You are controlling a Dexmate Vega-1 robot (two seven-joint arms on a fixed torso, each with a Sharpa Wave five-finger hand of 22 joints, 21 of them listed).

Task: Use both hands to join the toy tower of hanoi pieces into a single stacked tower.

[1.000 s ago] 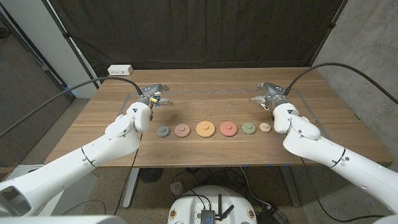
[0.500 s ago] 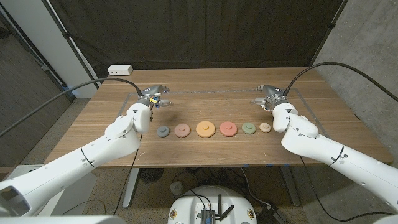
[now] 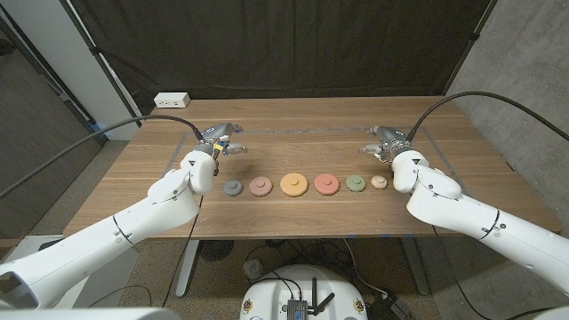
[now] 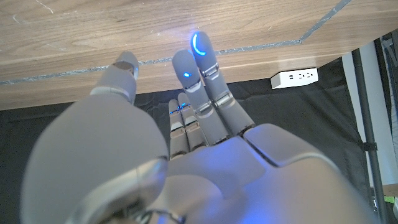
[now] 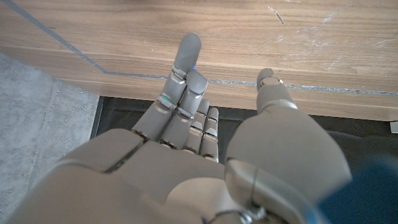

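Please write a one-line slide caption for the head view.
Six toy discs lie in a row on the wooden table, unstacked, while the empty left hand and right hand wait behind them.

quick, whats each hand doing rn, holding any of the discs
Left hand: open, holding nothing, fingers extended.
Right hand: open, holding nothing, fingers extended.

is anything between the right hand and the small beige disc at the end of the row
Nothing visible. The right hand hovers open behind the row, with only bare table between it and the small beige disc. The green disc sits beside it, toward the middle, out of the path.
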